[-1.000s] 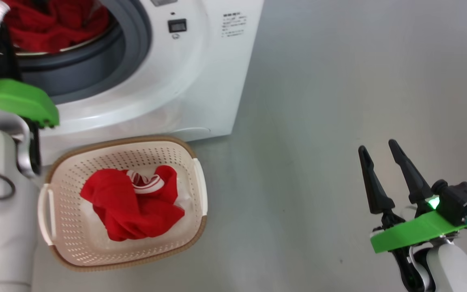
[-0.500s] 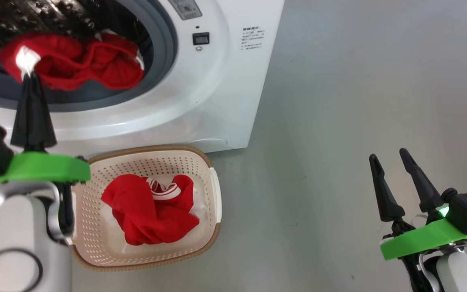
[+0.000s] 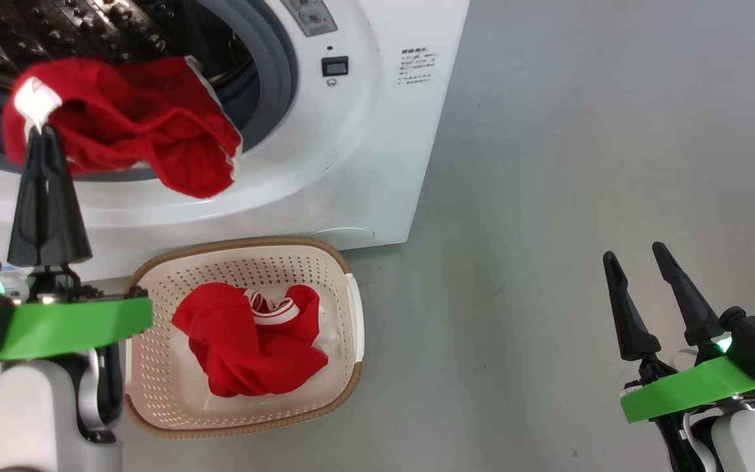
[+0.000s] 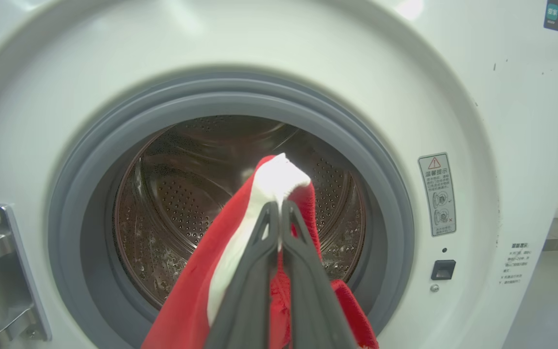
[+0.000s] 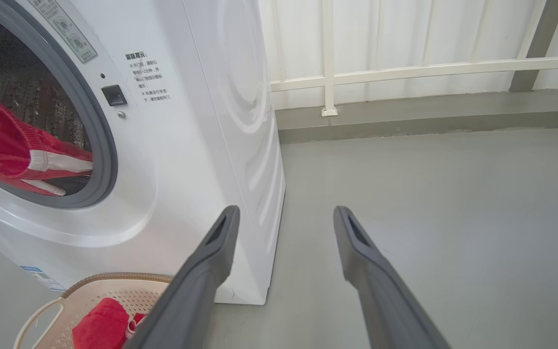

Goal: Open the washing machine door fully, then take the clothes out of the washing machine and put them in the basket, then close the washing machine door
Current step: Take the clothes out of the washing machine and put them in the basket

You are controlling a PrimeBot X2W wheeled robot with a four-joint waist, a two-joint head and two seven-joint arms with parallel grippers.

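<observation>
**One more comes out**

Upper left, your left gripper (image 3: pixel 42 133) has drawn a red garment (image 3: pixel 141 118) out over the lip of the washing machine (image 3: pixel 364 164), fingers pinched on its white trim. The basket (image 3: pixel 240 244) below already holds one. Lower right, your right gripper (image 3: pixel 633 252) idles, fingers wide. Next, probably: the drop.

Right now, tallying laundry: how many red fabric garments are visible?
2: hanging red garment in the left tool, crumpled red garment in the cream plastic basket; others may hide.

Grey flr (image 3: pixel 580 164), wht panelled wall (image 5: pixel 405 34)
</observation>
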